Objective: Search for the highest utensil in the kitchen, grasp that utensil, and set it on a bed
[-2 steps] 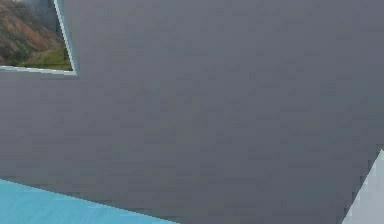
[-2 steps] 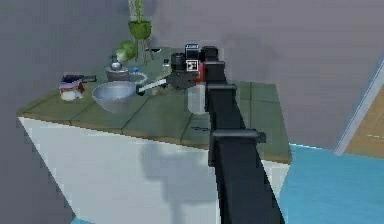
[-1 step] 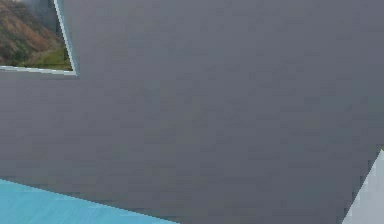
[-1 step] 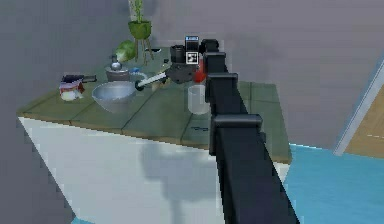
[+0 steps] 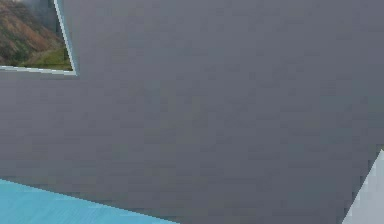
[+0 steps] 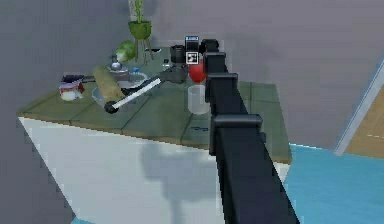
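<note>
Gripper finger, long and pale, reaches left over the green countertop (image 6: 150,116) in the arm side view; a red object (image 6: 197,72) sits at the gripper's right, and whether the gripper holds anything cannot be told

plain grey wall (image 5: 220,100) across the forward view, softly and evenly lit. framed landscape picture (image 5: 30,35) hung at its upper left (green and brown hills under a pale sky). strip of turquoise floor (image 5: 50,205) along the bottom left, pale upright edge (image 5: 372,195) at the lower right. in the arm side view, boxy counter (image 6: 110,165) with white sides and a grey-green planked top, grey wall behind, turquoise floor at its right.
</note>
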Tool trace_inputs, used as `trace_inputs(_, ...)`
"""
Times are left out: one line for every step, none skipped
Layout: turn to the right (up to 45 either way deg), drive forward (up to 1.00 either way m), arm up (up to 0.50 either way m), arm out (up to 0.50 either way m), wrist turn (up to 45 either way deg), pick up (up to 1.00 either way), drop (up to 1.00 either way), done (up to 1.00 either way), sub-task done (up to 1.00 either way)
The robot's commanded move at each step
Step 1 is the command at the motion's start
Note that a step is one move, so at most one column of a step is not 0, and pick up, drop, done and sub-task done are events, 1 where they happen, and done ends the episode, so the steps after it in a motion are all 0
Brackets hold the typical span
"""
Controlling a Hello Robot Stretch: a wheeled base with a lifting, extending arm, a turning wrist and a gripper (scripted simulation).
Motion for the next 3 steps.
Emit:
trace_inputs(0.0,0.00,0.00,0.00,-45.0,0.00,0.00,0.00,0.00)
trace_inputs(0.0,0.00,0.00,0.00,-3.0,0.00,0.00,0.00,0.00)
trace_inputs(0.0,0.00,0.00,-0.42,0.0,0.00,0.00,0.00,0.00)
